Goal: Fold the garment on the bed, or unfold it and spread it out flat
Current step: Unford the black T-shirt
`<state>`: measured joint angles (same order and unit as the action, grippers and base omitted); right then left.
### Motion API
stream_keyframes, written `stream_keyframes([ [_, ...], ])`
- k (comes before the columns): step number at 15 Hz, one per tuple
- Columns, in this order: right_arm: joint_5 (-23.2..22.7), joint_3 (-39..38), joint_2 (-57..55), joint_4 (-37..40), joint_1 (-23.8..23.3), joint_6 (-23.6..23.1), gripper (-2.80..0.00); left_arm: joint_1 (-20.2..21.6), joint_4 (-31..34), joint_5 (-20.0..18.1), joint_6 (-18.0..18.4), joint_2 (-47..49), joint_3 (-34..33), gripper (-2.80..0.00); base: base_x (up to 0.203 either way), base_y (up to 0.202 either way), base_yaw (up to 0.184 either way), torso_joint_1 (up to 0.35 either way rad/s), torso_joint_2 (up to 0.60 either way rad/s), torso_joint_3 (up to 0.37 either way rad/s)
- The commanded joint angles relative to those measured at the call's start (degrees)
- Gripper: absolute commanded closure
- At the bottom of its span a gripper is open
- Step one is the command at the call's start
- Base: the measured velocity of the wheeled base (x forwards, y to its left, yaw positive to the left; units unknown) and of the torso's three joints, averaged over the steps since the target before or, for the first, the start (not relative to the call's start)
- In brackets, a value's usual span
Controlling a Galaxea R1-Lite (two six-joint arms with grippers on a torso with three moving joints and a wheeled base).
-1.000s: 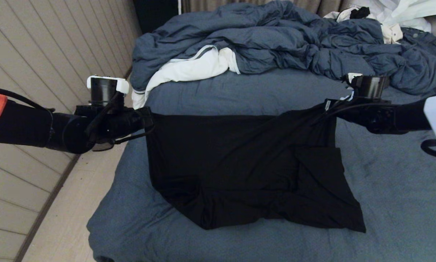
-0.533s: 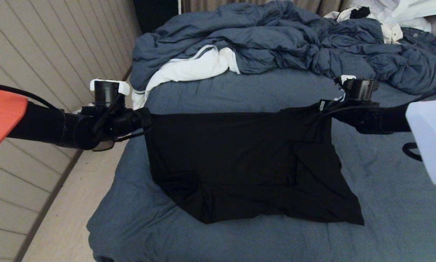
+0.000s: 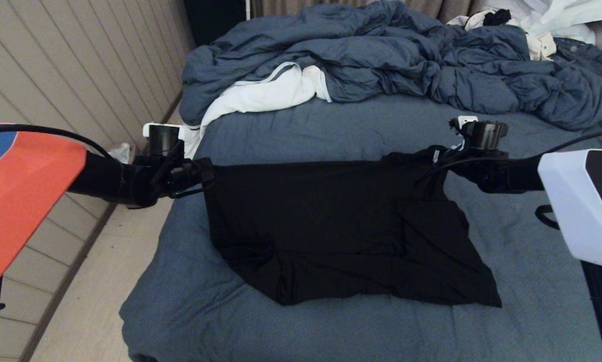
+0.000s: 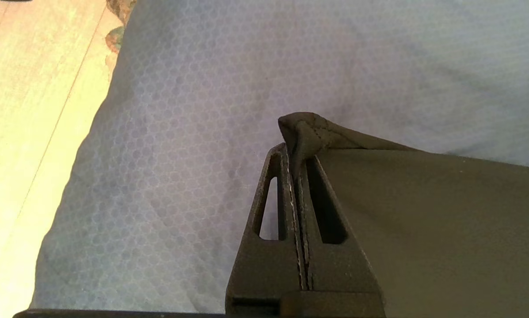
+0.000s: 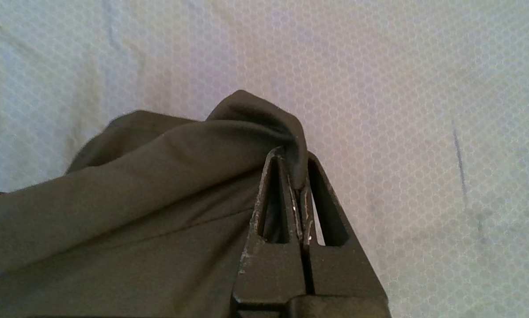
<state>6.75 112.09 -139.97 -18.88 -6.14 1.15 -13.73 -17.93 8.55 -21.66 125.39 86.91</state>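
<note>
Both tools are clamped on the garment [image 3: 341, 226]: the left tool [image 3: 207, 173] pinches one top corner, the right tool [image 3: 434, 158] the other, bunched. Between them the top edge runs taut, its long axis crosswise to the bed [image 3: 331, 125]. Below and nearer the robot, the cloth slopes down onto the sheet, its lower part creased.

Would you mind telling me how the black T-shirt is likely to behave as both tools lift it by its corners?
The T-shirt is probably very floppy: between the left tool and right tool its edge runs taut, while the rest drapes onto the bed. It seems light and thin, bunching small at each pinch.
</note>
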Motion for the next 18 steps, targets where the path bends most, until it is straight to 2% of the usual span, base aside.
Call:
stream_keyframes([
  [1, 0.0, 0.1, -0.7, -0.1, 0.0, -0.3, 0.0, 0.0, 0.1, 0.2, 0.3, 1.3, 0.5, 0.0, 0.0, 0.0, 0.0, 0.0, 0.0, 0.0],
  [2, 0.1, 0.1, -1.1, -0.1, 0.0, -0.9, 0.0, 0.0, 0.1, 0.5, 0.9, 1.4, 0.5, -2.8, 0.0, 0.0, 0.0, 0.0, 0.0, 0.0],
  [3, 0.6, 0.1, -1.1, -0.1, 0.0, -1.2, -2.8, 0.0, 0.2, 0.5, 0.9, 1.5, 0.6, -2.8, 0.0, 0.0, 0.0, 0.0, 0.0, 0.0],
  [14, 0.1, 0.1, 1.0, 0.3, -0.5, -1.8, -2.8, 2.8, 1.6, 0.6, 0.9, -0.6, 2.9, -2.8, 0.0, 0.0, 0.0, 0.0, 0.0, 0.0],
  [18, 0.2, 0.1, 0.9, 0.3, -0.5, -1.7, -2.8, 2.8, 1.2, 0.6, 2.3, 0.3, 2.0, -2.8, 0.0, 0.0, 0.0, 0.0, 0.0, 0.0],
])
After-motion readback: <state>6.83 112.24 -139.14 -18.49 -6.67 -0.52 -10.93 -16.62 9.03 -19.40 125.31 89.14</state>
